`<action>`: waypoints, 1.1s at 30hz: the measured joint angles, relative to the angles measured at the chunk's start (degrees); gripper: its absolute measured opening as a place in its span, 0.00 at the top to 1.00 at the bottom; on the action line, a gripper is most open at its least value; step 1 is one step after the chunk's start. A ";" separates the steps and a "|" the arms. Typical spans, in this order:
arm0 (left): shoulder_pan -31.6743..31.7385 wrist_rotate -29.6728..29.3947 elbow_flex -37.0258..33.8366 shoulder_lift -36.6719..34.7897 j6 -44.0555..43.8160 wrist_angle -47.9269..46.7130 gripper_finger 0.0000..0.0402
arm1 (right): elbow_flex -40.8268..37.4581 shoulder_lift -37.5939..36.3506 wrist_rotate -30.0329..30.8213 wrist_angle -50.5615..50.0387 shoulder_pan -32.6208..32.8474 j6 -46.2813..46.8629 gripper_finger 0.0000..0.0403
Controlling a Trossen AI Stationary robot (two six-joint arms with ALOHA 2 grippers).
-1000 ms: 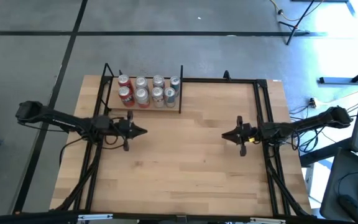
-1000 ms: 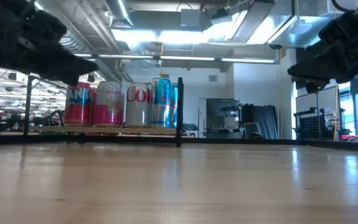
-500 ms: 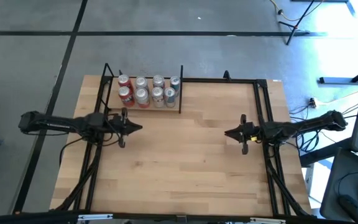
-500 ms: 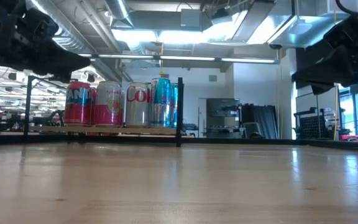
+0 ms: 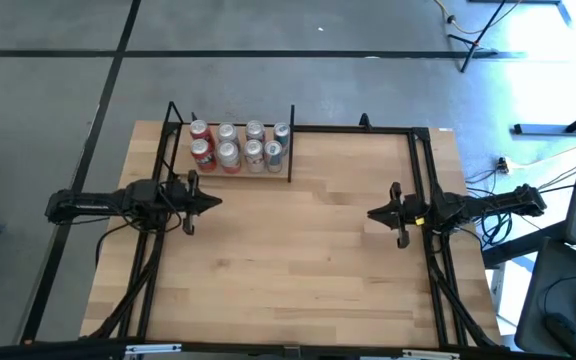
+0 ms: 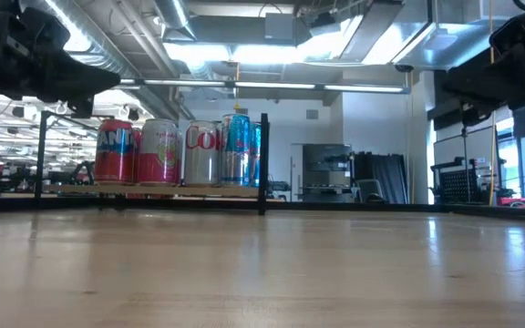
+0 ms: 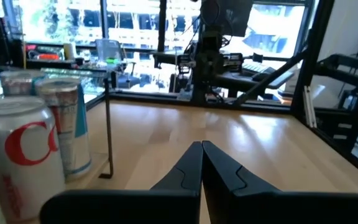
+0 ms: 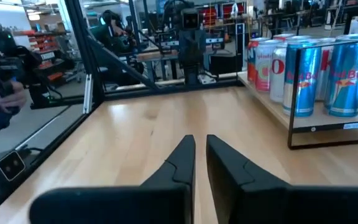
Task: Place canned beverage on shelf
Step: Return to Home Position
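Well, the canned beverages are all up on the shelf [image 5: 238, 172], that narrow light-wood plank framed in thin black rods, which stands toward the back of the big light-wood desk [image 5: 298, 280] on the left arm's side. Eight cans stand upright on it in two rows of four, packed close side by side. Two red soda cans [image 6: 114, 152] are at the outer end, then two pink soda cans [image 6: 160, 152], then two silver soda cans [image 6: 202, 153] with red lettering. Last come two slim blue-and-silver cans [image 6: 238, 150], right by the black upright rod [image 5: 290, 145] at the shelf's inner end.

Nothing is touching them. The left gripper [image 5: 218, 202] hangs above the desk just in front of the shelf, near it but clear of the cans, pointing toward the middle of the desk. Its fingers [image 7: 182, 174] are pressed together tip to tip with nothing between them. The right gripper [image 5: 371, 213] hangs over the opposite side of the desk, well apart from the shelf and facing the left one. Its fingers [image 8: 179, 162] are drawn nearly together, only a thin slit showing, and they hold nothing.
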 joint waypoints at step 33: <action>0.00 -0.09 0.00 0.27 -1.43 -0.02 1.00 | -0.07 0.25 1.64 0.42 0.00 -2.91 0.93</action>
